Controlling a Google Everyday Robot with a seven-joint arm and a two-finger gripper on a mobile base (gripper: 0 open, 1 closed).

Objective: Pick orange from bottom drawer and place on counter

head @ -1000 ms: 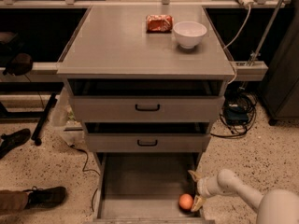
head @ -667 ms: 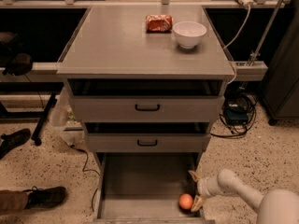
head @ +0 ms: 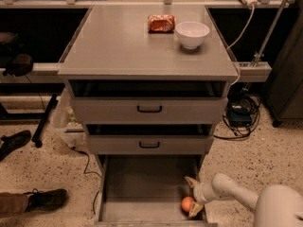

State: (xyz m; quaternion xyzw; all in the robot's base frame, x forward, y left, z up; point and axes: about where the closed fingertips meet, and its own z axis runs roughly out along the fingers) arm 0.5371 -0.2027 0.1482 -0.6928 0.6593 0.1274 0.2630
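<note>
The orange (head: 187,204) lies in the front right corner of the open bottom drawer (head: 142,188), a shallow grey tray pulled out at floor level. My gripper (head: 193,196) reaches in from the lower right on a white arm. Its two yellowish fingers are spread, one above the orange and one below it at the right. The orange sits just left of the gap between them and is not gripped. The counter (head: 128,37) is the flat grey top of the cabinet.
A white bowl (head: 192,34) and an orange-red snack packet (head: 161,23) stand at the back right of the counter. Two upper drawers with black handles (head: 149,109) stand slightly open. A person's shoes (head: 45,199) and cables lie on the floor at the left.
</note>
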